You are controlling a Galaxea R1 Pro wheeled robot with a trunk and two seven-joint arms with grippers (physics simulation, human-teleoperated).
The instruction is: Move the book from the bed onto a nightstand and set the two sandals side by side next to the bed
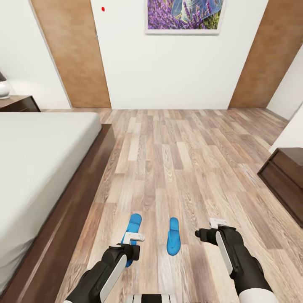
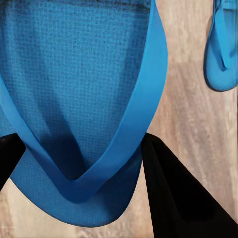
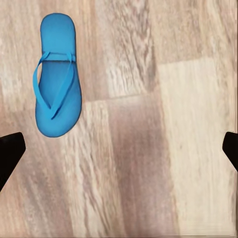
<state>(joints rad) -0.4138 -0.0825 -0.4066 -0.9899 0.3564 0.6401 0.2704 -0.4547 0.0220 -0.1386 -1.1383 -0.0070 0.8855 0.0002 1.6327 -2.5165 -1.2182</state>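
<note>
One sandal lies on the floor, the other is held up, both pointing six o'clock: left gripper [image 1: 134,240], fingers closed, holds the left sandal [image 1: 133,229] by its sides; right gripper [image 1: 209,229] wide open, empty, three o'clock of the right sandal [image 1: 173,242].

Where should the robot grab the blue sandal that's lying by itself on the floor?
Probably from straight above, pinching the sandal across its narrow sole or at its raised straps. It lies flat on the floor, so its ends give little to squeeze.
</note>
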